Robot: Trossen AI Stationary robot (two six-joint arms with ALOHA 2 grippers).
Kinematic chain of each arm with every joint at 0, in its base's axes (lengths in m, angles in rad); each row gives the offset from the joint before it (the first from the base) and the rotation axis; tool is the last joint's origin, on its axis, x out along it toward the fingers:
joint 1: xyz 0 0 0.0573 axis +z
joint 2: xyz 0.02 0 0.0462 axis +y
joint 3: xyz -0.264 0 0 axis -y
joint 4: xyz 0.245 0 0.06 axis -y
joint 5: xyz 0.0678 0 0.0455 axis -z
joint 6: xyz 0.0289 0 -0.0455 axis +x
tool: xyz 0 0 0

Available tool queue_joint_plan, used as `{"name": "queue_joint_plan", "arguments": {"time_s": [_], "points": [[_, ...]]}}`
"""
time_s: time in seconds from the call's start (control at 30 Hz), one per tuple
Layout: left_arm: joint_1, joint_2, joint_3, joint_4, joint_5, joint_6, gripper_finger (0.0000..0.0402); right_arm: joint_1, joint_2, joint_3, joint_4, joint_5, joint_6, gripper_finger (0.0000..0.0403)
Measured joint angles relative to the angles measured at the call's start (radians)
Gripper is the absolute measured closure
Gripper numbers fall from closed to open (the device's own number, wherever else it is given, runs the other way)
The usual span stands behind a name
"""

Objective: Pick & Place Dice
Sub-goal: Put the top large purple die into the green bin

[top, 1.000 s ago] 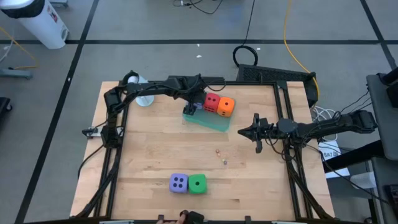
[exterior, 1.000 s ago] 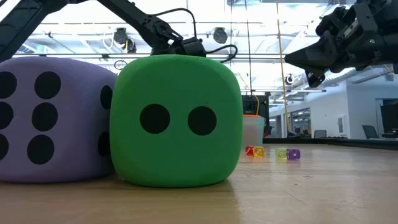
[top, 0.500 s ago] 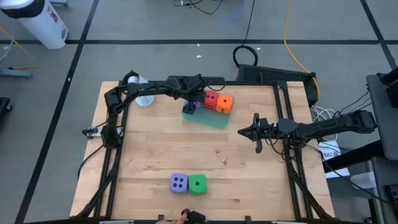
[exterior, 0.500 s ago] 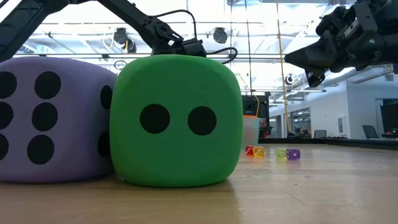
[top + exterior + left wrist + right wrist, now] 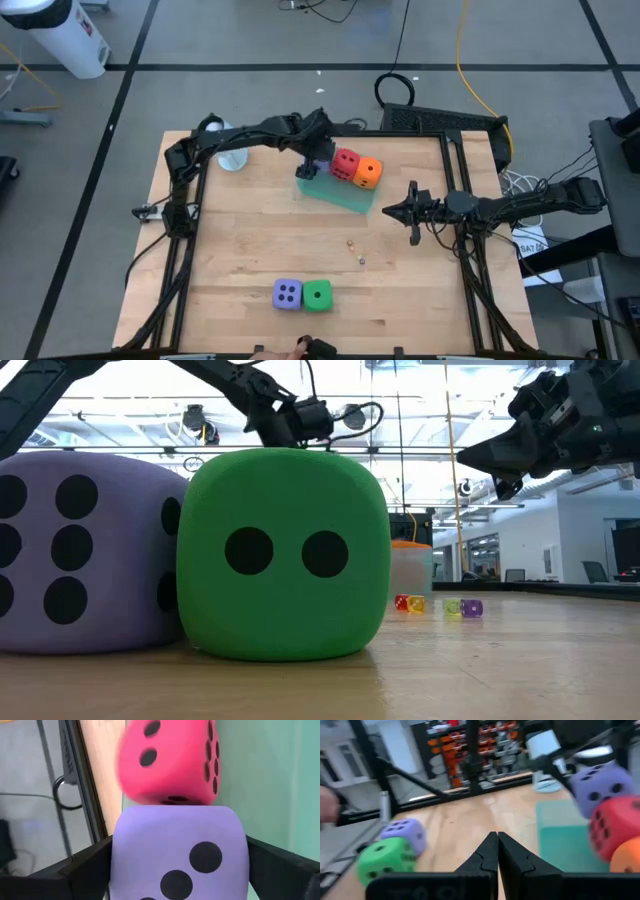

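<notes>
My left gripper (image 5: 318, 163) reaches over the far left end of the teal tray (image 5: 345, 193), open around a purple die (image 5: 180, 855). That die touches the red die (image 5: 346, 163), which sits on the tray beside the orange die (image 5: 368, 172). A second purple die (image 5: 287, 293) and the green die (image 5: 317, 294) stand side by side near the table's near edge. My right gripper (image 5: 405, 212) hovers shut above the table's right half, holding nothing. My left gripper has the purple die between its two open fingers (image 5: 85, 870), one beside each of two opposite faces (image 5: 122, 865). The die's far face presses against the red die (image 5: 170, 762).
Tiny coloured specks (image 5: 355, 250) lie mid-table between the tray and the near dice. A white cup-like object (image 5: 232, 160) stands at the far left corner. Black frame rails (image 5: 185, 250) run along the left and right table edges. Bare wood lies left of centre.
My left gripper has risen a little. The red and orange dice have slid slightly to the right on the tray.
</notes>
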Motion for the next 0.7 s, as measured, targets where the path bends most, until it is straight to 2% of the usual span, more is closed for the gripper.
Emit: {"name": "queue_joint_plan", "arguments": {"time_s": [0.13, 0.3, 0.43, 0.7], "points": [[0.023, 0.002, 0.01, -0.021, 0.041, 0.003, 0.0002, -0.01, 0.027, 0.0, 0.02, 0.094, -0.041, 0.0403], [0.06, 0.009, 0.003, -0.027, 0.081, -0.003, 0.0002, -0.052, 0.11, 0.0, 0.117, 0.09, -0.043, 0.0403], [0.083, 0.031, -0.006, -0.037, 0.094, 0.014, 0.0004, -0.078, 0.2, 0.021, 0.137, 0.038, -0.024, 0.0403], [0.089, 0.084, -0.005, -0.05, 0.095, 0.035, 0.0004, -0.106, 0.372, 0.16, 0.142, 0.015, -0.082, 0.0403]]}}
